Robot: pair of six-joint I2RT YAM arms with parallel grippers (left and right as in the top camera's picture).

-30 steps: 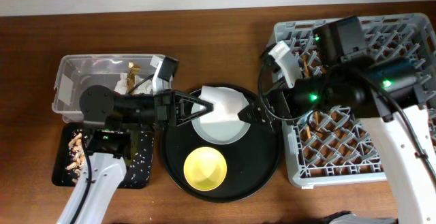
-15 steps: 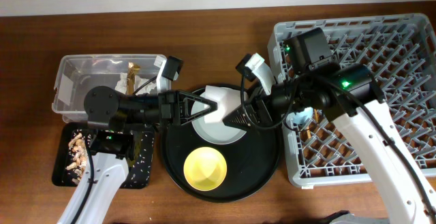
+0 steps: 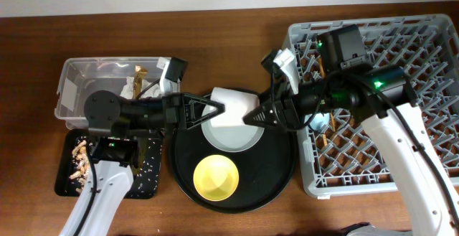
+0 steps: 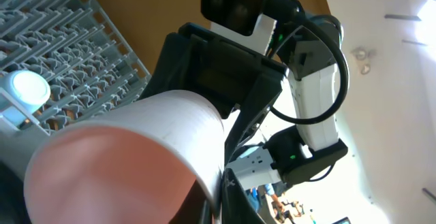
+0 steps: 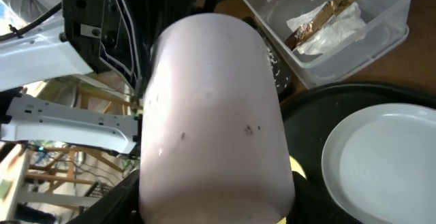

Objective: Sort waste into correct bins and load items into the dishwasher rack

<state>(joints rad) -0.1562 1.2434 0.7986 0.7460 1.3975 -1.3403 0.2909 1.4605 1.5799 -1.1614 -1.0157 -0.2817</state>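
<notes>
The pink cup (image 3: 233, 104) hangs above the pale plate (image 3: 229, 134), held between both grippers. My left gripper (image 3: 210, 111) is shut on its rim, one finger inside, as the left wrist view (image 4: 218, 203) shows over the cup's mouth (image 4: 129, 163). My right gripper (image 3: 257, 115) is shut on the cup's other end; the cup's side (image 5: 211, 108) fills the right wrist view between the fingers (image 5: 214, 214). The yellow bowl (image 3: 216, 177) sits on the round tray. The light-blue cup (image 3: 320, 122) and the chopsticks (image 3: 326, 141) are in the grey rack (image 3: 430, 171).
The big round black tray (image 3: 276, 171) holds the plate and bowl. The clear tub (image 3: 93, 74) at the left holds foil wrapper (image 3: 141, 72) and tissue (image 3: 133, 89). The shallow black tray (image 3: 147, 175) holds food scraps (image 3: 80, 161). The rack also shows in the left wrist view (image 4: 68, 40).
My right arm swung left over the tray toward the cup, then shifted back right a little. The pink cup and my left gripper stayed almost in place above the plate.
</notes>
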